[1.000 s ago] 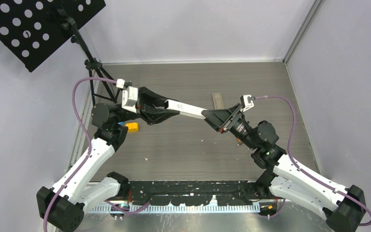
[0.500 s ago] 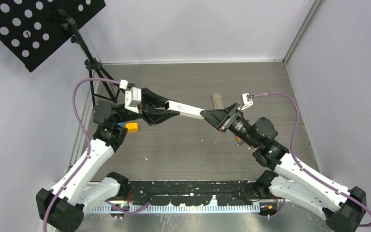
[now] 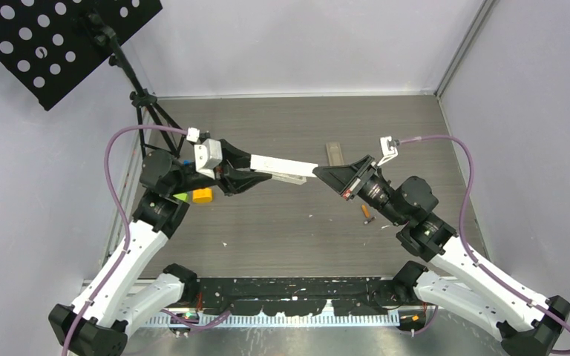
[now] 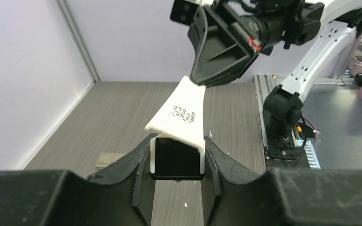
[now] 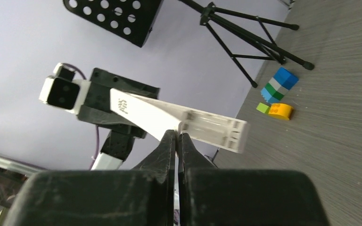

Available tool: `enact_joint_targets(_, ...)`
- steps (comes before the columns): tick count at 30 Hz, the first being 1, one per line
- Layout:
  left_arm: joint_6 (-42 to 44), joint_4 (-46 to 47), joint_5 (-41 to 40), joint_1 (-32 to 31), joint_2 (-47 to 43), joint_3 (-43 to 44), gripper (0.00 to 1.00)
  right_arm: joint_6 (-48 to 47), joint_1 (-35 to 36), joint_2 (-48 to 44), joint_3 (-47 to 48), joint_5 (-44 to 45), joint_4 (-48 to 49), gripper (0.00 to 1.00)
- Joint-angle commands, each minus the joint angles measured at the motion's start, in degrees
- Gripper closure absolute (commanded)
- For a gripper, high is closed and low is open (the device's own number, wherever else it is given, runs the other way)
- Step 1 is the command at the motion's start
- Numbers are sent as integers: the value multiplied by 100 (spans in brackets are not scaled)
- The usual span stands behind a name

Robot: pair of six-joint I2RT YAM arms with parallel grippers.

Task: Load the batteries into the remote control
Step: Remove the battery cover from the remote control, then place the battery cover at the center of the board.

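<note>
We see the left gripper (image 3: 261, 167) (image 4: 178, 146) clamped on one end of the white remote control (image 3: 289, 167) (image 4: 181, 113) (image 5: 146, 113), its two fingers partway open and pressed against the remote's two long sides, so that the remote is held clear of the table (image 3: 282, 230) and reaches out level toward the other arm. At the remote's far end we find the right gripper (image 3: 319, 172) (image 5: 176, 136) with its fingers drawn fully together; only a hairline shows between them, and they pinch the end of a thin white cover. Its tips hold the cover's end away from the open battery bay, which faces the right wrist camera. We see no cell in that bay. One small orange battery (image 3: 366, 214) lies loose on the table, toward the arm bases from the remote's right-hand end and under the right arm's wrist. On the far side of that same end, a grey flat piece (image 3: 334, 153) rests on the table. Off the remote's gripped end, past the left gripper, we see a yellow block (image 3: 202, 195) (image 5: 282, 110) and beside it a blue, white and green block stack (image 5: 278, 84), with the feet of a black music stand (image 3: 145, 100) (image 5: 245, 28) beyond them.
</note>
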Motion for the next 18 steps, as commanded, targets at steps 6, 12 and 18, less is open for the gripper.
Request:
enact_joint_targets(6,521,-729,-428,-15,-103,21,100,-283,37,-83,266,374,-341,100)
enact_joint_targets(12,-30,-2003,-1597,-23,-553,-398,100,-174,37,-283,219,1612,-1309,100)
enact_joint_targets(18,-647,-2320,-1691,-23,-1503,-1166,100,96,37,186,34,2401,-1916,100)
